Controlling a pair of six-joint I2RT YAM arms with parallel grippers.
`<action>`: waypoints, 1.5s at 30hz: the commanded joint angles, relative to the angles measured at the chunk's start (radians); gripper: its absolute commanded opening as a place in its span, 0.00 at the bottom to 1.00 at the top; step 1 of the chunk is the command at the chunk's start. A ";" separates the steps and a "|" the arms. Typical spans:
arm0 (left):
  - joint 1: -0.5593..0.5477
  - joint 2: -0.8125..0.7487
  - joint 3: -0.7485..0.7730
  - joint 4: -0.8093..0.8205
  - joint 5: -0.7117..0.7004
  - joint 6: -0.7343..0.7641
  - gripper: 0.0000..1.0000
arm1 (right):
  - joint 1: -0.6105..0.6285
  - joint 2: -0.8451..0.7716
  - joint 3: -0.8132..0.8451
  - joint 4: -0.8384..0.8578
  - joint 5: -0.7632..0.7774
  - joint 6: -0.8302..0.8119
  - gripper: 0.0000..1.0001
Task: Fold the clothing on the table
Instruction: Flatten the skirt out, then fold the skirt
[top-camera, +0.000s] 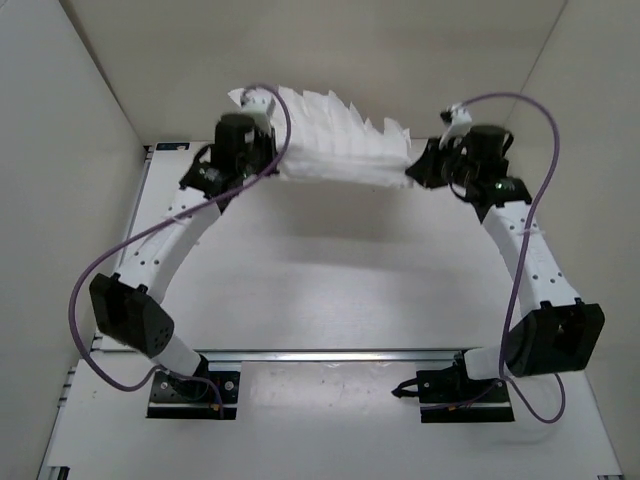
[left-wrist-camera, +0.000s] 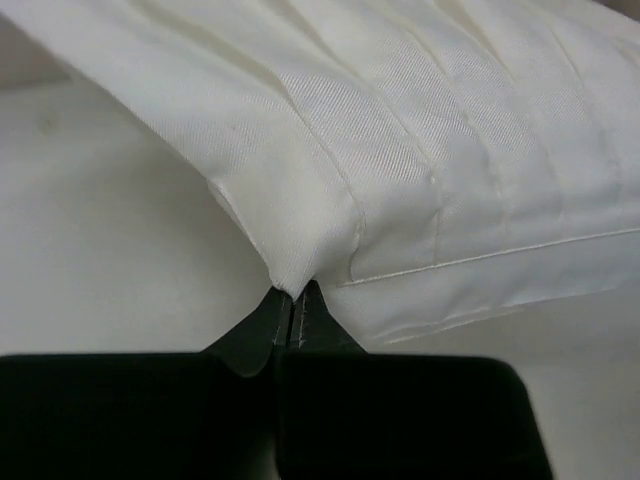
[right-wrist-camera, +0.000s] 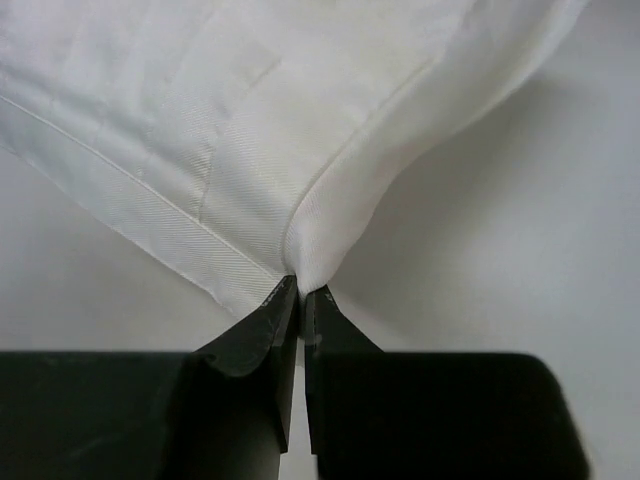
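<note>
**Cloth aloft, fold yet to come.** The white table lay bare across its middle. A silver rail ran along its near edge and white walls closed it in. Over the table's far end, the clothing, a thin white fabric piece, hung stretched in a band between the two arms. It was gathered into a row of soft pleats and cast a shadow on the tabletop beneath. Whether its lower edge touched the table could not be told.

The left arm and the right arm curved up from the table's near edge toward that far end, one to each end of the fabric. The left gripper was clenched on a pinch of cloth at one end, just beside a stitched hem line. The right gripper was likewise clamped tight on a bunched corner at the other end.

By the look of it, the folding stood somewhere between early and midway. The piece was in both grips and held spread, but no clean fold lay on the table. What was left, on this showing, was to lay the fabric down on the table and bring one part over another. It would then need to be let go flat and squared.
</note>
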 joint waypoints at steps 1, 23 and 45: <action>-0.051 -0.064 -0.342 -0.084 -0.024 -0.020 0.00 | 0.004 -0.062 -0.290 -0.045 0.046 0.011 0.01; 0.115 -0.044 -0.598 -0.146 0.257 -0.200 0.00 | 0.035 -0.021 -0.657 0.138 -0.255 0.229 0.00; 0.173 0.208 -0.211 0.001 0.332 -0.221 0.98 | -0.026 0.105 -0.466 0.373 -0.196 0.302 0.65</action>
